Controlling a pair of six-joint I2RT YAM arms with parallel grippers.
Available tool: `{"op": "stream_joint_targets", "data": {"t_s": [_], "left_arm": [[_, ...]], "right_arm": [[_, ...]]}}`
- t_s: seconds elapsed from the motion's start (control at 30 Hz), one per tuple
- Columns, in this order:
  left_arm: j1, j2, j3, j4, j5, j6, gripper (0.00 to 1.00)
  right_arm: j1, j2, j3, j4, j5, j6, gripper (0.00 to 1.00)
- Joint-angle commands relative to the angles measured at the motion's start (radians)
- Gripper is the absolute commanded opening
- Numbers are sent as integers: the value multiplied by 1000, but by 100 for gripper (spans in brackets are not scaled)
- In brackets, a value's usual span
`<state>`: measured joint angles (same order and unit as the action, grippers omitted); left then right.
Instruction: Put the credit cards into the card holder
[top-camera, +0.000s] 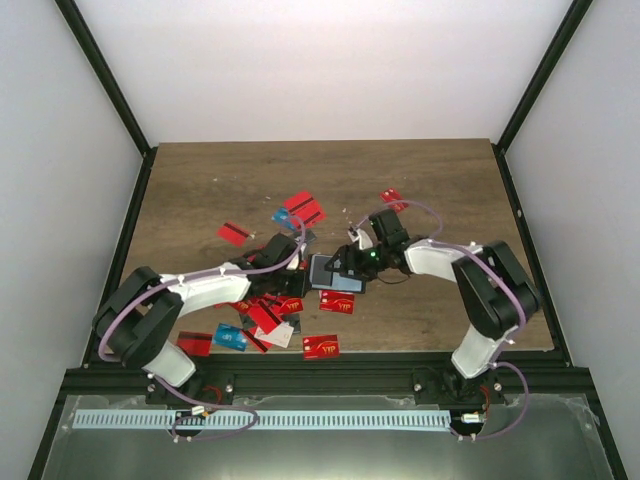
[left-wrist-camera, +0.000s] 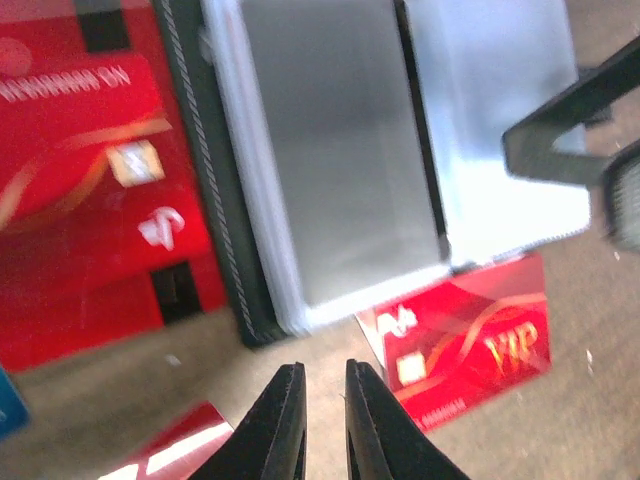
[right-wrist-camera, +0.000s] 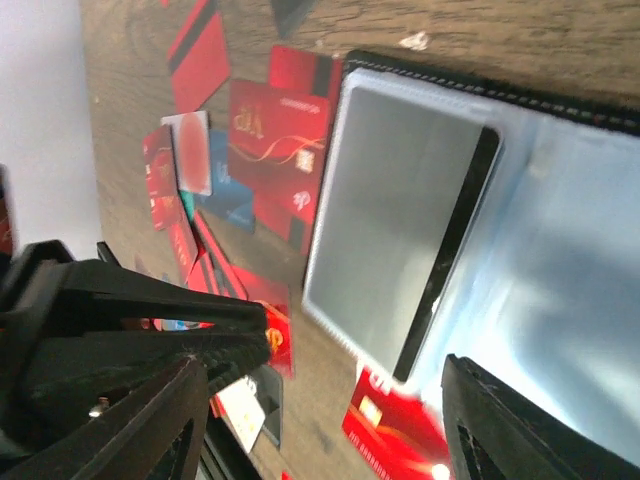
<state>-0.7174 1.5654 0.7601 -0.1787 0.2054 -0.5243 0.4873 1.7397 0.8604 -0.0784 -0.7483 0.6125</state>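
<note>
The black card holder (top-camera: 333, 272) lies open on the table between my two grippers, its pale inside up. A thin grey card (left-wrist-camera: 340, 150) sits in its left pocket, also in the right wrist view (right-wrist-camera: 395, 220). Red credit cards lie around it: a VIP card (left-wrist-camera: 470, 340) at its near edge and others (left-wrist-camera: 80, 180) under its left side. My left gripper (left-wrist-camera: 322, 368) is almost shut with a narrow gap, empty, just short of the holder's near edge. My right gripper (right-wrist-camera: 325, 370) is wide open and empty over the holder's right half (right-wrist-camera: 560, 260).
More cards are scattered on the wooden table: red ones at the back (top-camera: 305, 207), back left (top-camera: 235, 233), back right (top-camera: 394, 199) and front (top-camera: 321, 346), plus a blue one (top-camera: 230, 337). A pile (top-camera: 268, 315) lies under my left arm.
</note>
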Motion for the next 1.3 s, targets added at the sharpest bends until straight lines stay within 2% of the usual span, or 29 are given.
{"op": "stream_joint_targets", "data": {"t_s": [0.0, 0.27, 0.43, 0.53, 0.9, 1.27], "left_arm": [[-66, -78, -40, -50, -11, -28, 16], [-163, -144, -104, -64, -28, -77, 16], [-213, -145, -126, -35, -14, -97, 16], [-236, -139, -137, -24, -19, -109, 16], [-280, -124, -176, 12, -17, -139, 16], [-291, -135, -199, 21, -26, -156, 16]], "right_arm": [[11, -161, -71, -83, 46, -44, 66], [55, -484, -307, -135, 56, 63, 68], [162, -626, -418, -135, 95, 190, 68], [239, -670, -491, -73, 111, 297, 68], [470, -629, -595, 128, 220, 538, 66], [571, -504, -614, 305, 299, 684, 62]]}}
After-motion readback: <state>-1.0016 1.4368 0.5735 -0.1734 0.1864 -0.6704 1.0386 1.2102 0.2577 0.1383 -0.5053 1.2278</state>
